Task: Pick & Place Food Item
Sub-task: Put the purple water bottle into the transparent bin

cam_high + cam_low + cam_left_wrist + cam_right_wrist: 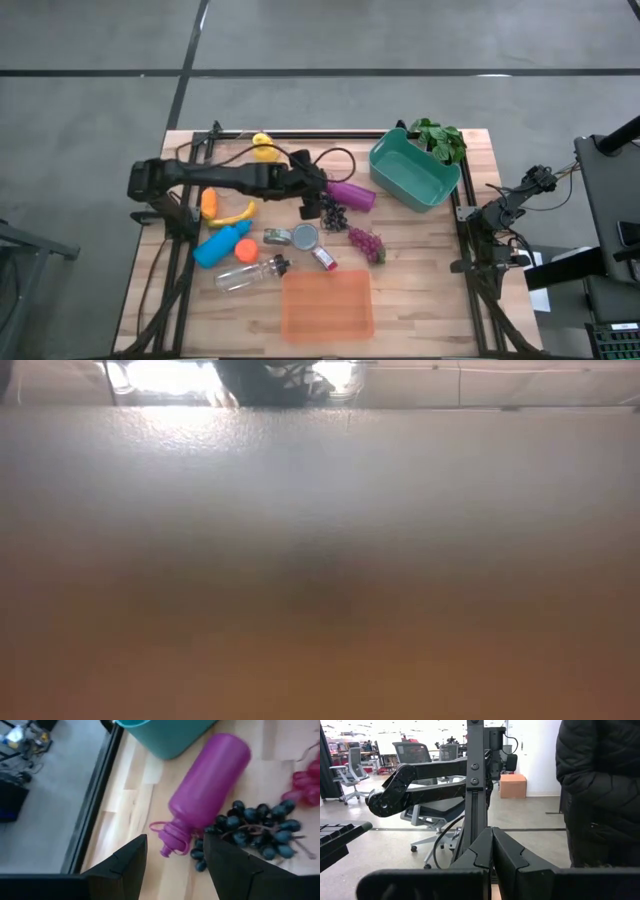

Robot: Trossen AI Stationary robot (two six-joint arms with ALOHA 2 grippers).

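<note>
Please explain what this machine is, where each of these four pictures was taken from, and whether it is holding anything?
This is a robot with two dark arms at a wooden table, each ending in a two-finger gripper. One picture looks straight down on it. One sits at table height and shows almost only blur. The other two come from cameras on the wrists.

The left gripper reaches over the middle of the table, fingers apart and holding nothing, just short of the dark grapes and the purple bottle lying on its side. The right gripper waits shut at the table's right edge; a person in a dark jacket stands beyond it.

Also on the table: a teal bin, red grapes and an orange tray.
</note>
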